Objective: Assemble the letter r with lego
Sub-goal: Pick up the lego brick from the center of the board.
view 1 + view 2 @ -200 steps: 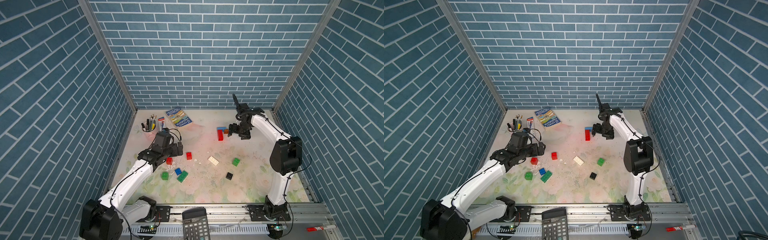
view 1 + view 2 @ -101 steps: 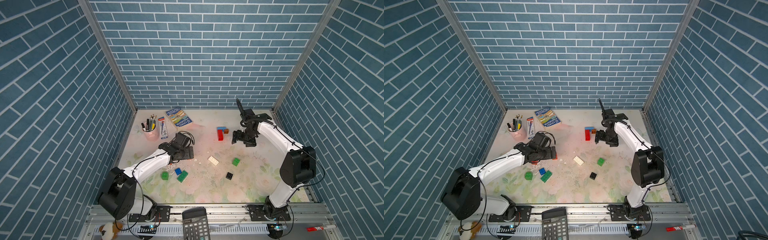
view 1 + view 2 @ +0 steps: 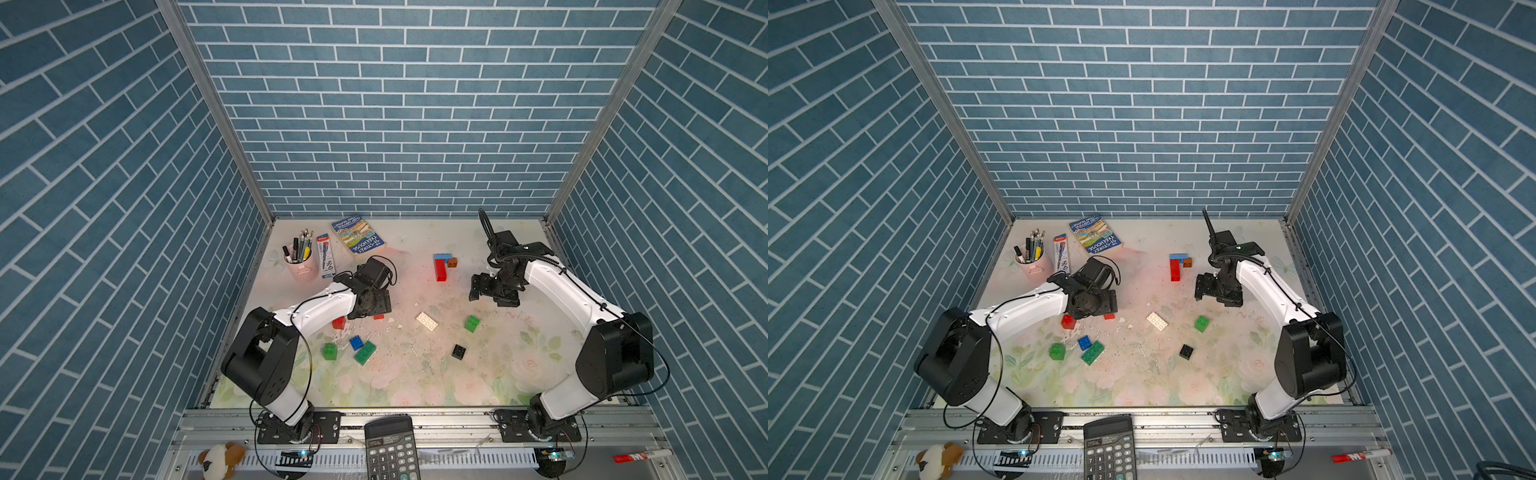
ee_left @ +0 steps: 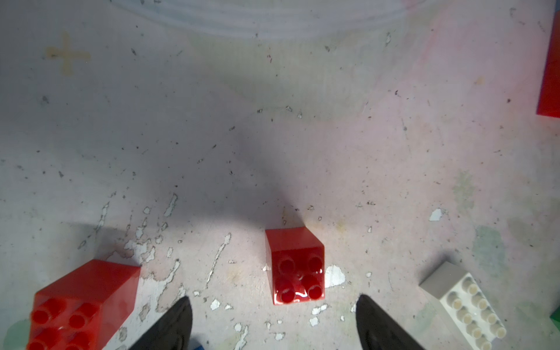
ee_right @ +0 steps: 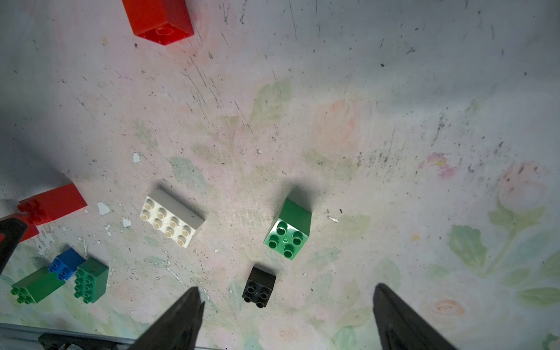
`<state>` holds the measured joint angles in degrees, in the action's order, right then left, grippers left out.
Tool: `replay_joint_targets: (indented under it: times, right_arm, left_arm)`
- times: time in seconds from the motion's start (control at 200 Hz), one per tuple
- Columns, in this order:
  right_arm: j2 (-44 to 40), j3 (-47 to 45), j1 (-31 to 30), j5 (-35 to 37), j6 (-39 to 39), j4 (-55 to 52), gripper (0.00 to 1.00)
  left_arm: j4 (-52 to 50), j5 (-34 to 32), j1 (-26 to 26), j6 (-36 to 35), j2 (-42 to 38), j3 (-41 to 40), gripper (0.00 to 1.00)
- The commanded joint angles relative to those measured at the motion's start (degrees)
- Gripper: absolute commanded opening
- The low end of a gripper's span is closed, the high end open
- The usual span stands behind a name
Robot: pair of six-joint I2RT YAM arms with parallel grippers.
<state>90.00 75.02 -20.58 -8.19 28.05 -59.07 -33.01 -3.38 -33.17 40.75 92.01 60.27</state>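
my left arm [image 3: 316,309] reaches low from its base at the near edge, forearm almost level over the mat [image 3: 415,374], wrist folded down. my left gripper [image 4: 272,306] points at the mat with its jaws apart, holding nothing. the small red brick [image 4: 295,266] sits studs up just ahead of the tips, in line with the gap and touching neither. a bigger red brick [image 4: 81,303] lies to one side, a white oblong brick [image 4: 463,306] to the other.

my right arm [image 3: 561,291] stands elbow-high, forearm stretched toward the back wall, wrist dropped. my right gripper [image 5: 286,288] hangs wide and empty above the mat, over the black brick [image 5: 259,286] and a green brick [image 5: 288,230].

in both top views the red oblong brick [image 3: 440,270] lies near the back, between my grippers and nearer the right one, with a light blue brick [image 3: 443,257] and a brown brick [image 3: 452,262] at its far end.
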Motion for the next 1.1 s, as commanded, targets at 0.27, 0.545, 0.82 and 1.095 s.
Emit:
replay_joint_targets:
  times: [0.27, 0.545, 0.82, 1.095]
  right_arm:
    - [-3.84, -2.01, -0.08, 1.94, -1.8, 0.45, 0.89]
    - [-1.66, 0.72, 0.28, 1.7, -4.66, -1.99, 0.89]
    - [-1.7, 1.43, 0.28, 2.08, -5.05, -2.6, 0.88]
    - [-4.09, -1.04, 0.34, 2.78, -3.88, -1.84, 0.88]
  left_arm:
    - [-4.6, -0.41, -1.67, 1.46, 3.49, 3.66, 0.73]
    - [-3.43, -2.15, -2.88, 3.85, 2.39, 0.96, 0.65]
    - [-4.24, -3.69, -3.75, 3.81, 2.16, 1.42, 0.62]
    - [-4.69, -4.11, -3.75, 2.15, 5.02, 3.81, 0.62]
